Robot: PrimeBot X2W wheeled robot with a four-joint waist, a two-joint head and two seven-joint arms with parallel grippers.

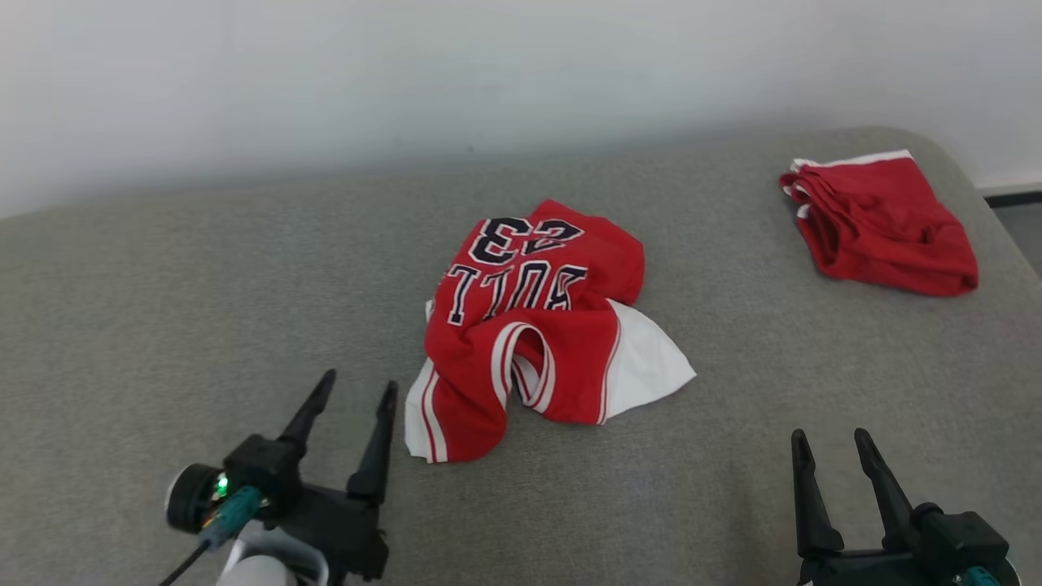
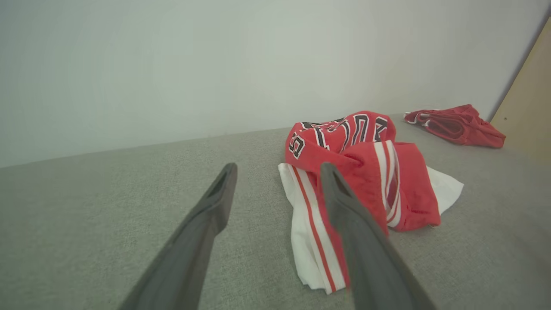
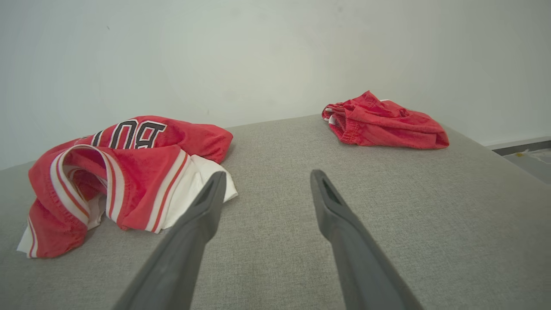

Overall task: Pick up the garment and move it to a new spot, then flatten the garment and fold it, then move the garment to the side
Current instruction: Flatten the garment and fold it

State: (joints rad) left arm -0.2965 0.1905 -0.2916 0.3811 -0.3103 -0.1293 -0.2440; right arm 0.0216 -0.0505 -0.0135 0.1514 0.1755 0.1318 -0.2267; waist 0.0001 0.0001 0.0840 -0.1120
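Grey fabric surface, pale wall behind. Head cam: crumpled red jersey mid-surface, another red garment far right, left hand and right hand both open, empty. Left wrist cam: jersey just beyond the fingers. Right wrist cam: jersey off left, red garment ahead-right.

Jersey centre of cushion; other garment far right.

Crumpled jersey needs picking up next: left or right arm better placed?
Left, probably. The left gripper is open with its fingertips just beside the jersey's near striped edge. The right gripper is open too, but a stretch of bare grey surface lies between it and the jersey.
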